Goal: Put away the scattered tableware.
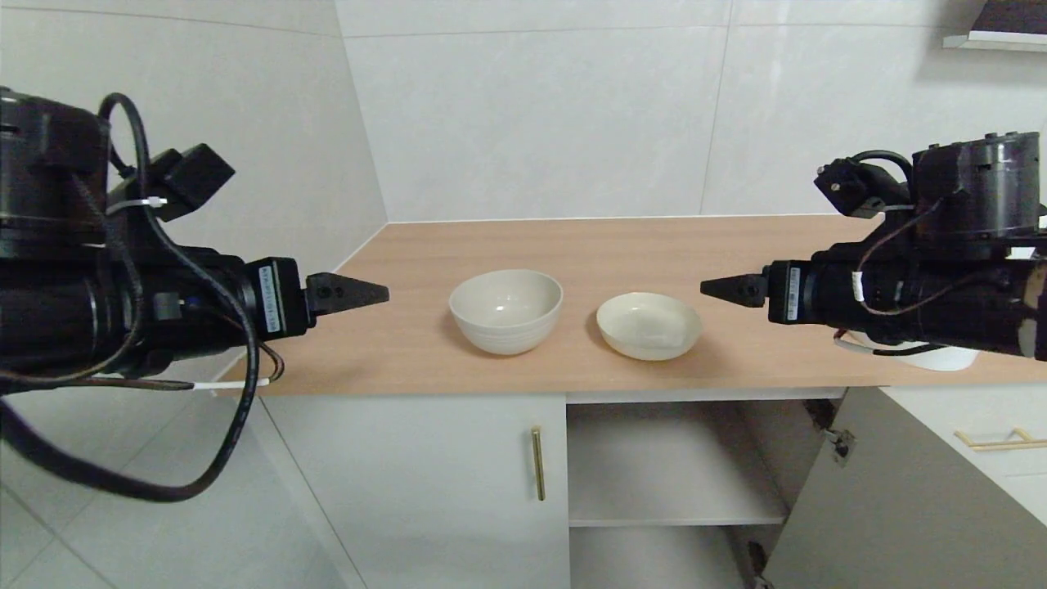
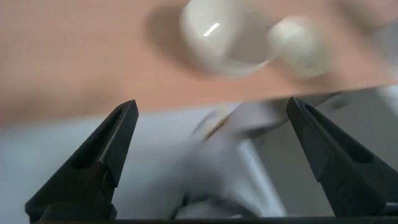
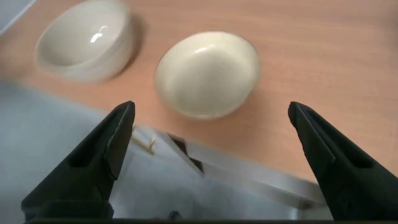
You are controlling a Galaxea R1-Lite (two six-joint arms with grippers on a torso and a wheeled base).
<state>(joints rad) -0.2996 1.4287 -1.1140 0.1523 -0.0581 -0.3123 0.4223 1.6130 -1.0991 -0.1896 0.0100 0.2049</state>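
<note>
Two cream bowls stand side by side on the wooden counter: a deeper bowl on the left and a shallower bowl on the right. My left gripper hovers open, left of the deep bowl and apart from it. Open too, my right gripper hangs to the right of the shallow bowl, with nothing between its fingers.
Below the counter a cabinet stands open with a bare shelf; its door swings out to the right. A closed door with a brass handle is to its left. A white dish sits under my right arm. Tiled walls close the back and left.
</note>
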